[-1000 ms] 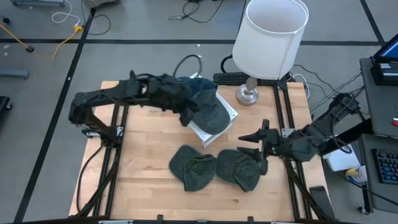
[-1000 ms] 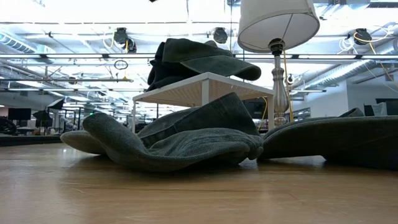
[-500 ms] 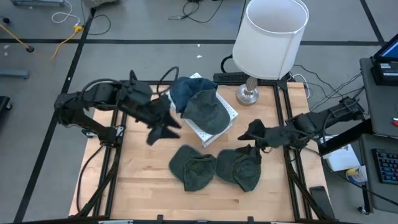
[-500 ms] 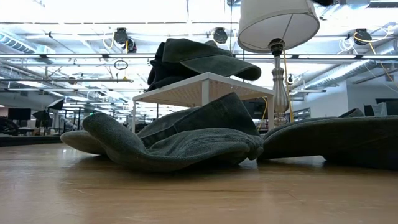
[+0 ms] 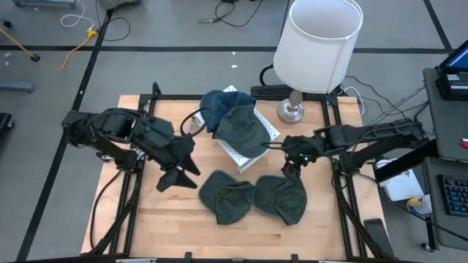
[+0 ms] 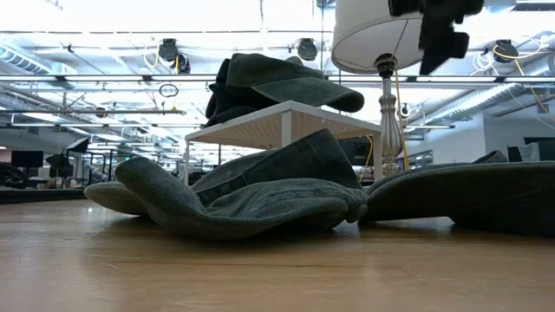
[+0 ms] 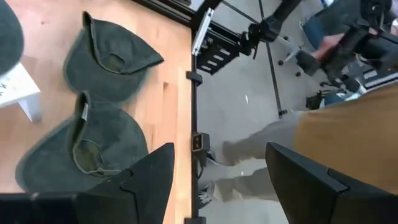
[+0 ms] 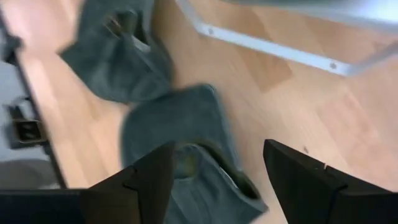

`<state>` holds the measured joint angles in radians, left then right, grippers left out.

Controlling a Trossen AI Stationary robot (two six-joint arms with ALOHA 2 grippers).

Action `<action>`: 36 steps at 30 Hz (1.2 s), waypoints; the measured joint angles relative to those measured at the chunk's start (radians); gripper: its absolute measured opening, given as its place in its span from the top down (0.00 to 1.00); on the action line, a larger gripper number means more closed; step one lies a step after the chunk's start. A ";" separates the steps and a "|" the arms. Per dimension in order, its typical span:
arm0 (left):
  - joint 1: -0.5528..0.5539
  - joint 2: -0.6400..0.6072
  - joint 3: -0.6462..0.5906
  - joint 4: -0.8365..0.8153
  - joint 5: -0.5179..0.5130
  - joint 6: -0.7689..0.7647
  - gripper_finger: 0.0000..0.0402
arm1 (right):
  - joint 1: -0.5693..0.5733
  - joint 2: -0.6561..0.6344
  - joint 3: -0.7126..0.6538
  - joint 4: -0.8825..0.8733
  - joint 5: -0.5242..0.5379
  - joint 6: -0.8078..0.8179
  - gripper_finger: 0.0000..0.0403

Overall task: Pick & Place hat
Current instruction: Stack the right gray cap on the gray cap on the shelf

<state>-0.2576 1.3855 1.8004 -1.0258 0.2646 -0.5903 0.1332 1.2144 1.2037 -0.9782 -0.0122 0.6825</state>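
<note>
**Hats wait on the worktop as two open grippers hang above**

Two grey-green hats lie side by side near the front edge of the wooden worktop, crowns flattened and undersides up: one hat at the middle of that edge, the second hat just beside it toward the right edge, the two touching or nearly so. Two more hats are stacked on a small white stand toward the back edge, a dark green cap on top of a blue one; a white-shaded lamp stands at the back right.

The right gripper hangs above the worktop with its fingers apart and nothing between them, between the stand and the second hat; its wrist view looks down on both loose hats. The left gripper is also spread and empty, lifted over the left half of the worktop, pointing toward the front.

The relation that matters: the second hat lies almost directly beneath the right gripper, slightly toward the front edge, its long axis running roughly front to back. The middle hat sits between the arms, toward the right edge from the left gripper. The right arm looks the nearer to a hat, and a short descent would likely bring it onto the crown or brim.
</note>
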 joint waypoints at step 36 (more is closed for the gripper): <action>-0.058 -0.007 0.000 -0.101 -0.003 -0.017 0.36 | 0.019 0.228 -0.368 0.433 -0.103 -0.195 0.60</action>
<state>-0.3161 1.3788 1.8008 -1.1264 0.2611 -0.6071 0.1525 1.4425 0.8356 -0.5451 -0.1149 0.4877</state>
